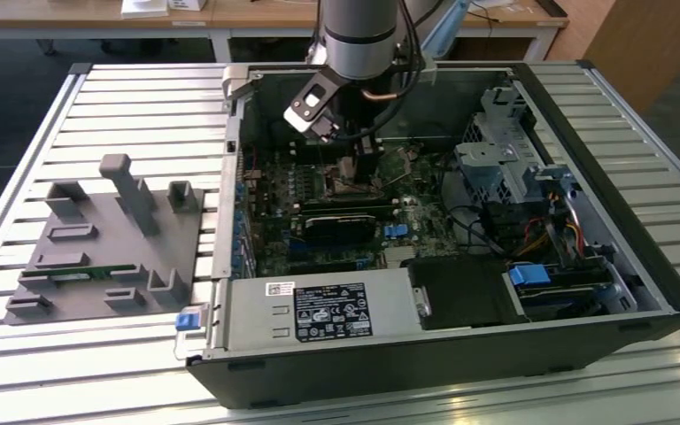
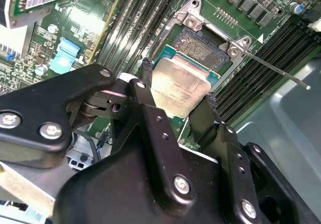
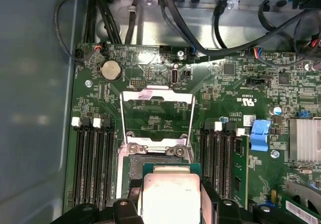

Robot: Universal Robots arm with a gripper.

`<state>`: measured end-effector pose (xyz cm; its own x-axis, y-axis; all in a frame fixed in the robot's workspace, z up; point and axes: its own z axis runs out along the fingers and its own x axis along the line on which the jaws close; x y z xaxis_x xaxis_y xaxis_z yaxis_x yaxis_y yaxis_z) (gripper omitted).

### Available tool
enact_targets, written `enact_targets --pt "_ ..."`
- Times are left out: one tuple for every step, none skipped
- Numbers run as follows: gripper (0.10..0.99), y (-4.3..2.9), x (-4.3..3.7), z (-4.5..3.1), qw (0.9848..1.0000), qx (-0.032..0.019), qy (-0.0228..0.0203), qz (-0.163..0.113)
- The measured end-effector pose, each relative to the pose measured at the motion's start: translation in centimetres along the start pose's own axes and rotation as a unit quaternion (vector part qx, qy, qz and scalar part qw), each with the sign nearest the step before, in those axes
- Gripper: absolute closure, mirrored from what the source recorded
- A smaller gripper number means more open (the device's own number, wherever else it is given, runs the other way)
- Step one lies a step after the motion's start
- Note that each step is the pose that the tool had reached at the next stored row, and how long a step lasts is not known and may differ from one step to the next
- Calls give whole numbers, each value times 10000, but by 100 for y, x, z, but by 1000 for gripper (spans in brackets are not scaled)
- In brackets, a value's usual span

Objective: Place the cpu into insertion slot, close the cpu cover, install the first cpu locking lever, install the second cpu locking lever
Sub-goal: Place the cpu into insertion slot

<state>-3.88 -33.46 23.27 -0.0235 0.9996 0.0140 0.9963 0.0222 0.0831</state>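
Observation:
In both wrist views my gripper is shut on the cpu, a silver-faced square chip held by two opposite edges between black fingers. The chip hovers just off the insertion slot, overlapping one side of it; the socket's dark contact field is still partly bare. The cpu cover, a silver frame with a square window, is swung open and lies back from the socket. One thin locking lever sticks out, unlatched. In the exterior view the gripper is down inside the computer case.
Long black memory slots flank the socket on both sides. Black cables hang past the board's edge, and a blue connector stands nearby. The case wall, drive cage and power supply hem in the board. A grey fixture lies on the slatted table.

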Motion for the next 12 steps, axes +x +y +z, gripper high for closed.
enact_targets --pt "545 -1 4 11 10000 1 0 0" --pt "545 -1 9 21 10000 1 0 1" --pt "545 -2 15 30 10000 2 0 2" --pt "545 -2 24 37 10000 3 -1 2" --pt "545 -3 33 43 10000 2 0 3" --pt "545 -3 44 50 10000 2 0 4" --pt "545 -4 54 59 10000 2 0 7" --pt "545 -5 63 68 10000 3 0 11" --pt "545 -7 70 77 10000 3 -1 15" --pt "545 -10 75 86 10000 3 -1 18" --pt "545 -12 79 95 10000 3 -1 20" --pt "545 -14 82 106 10000 3 -2 20"
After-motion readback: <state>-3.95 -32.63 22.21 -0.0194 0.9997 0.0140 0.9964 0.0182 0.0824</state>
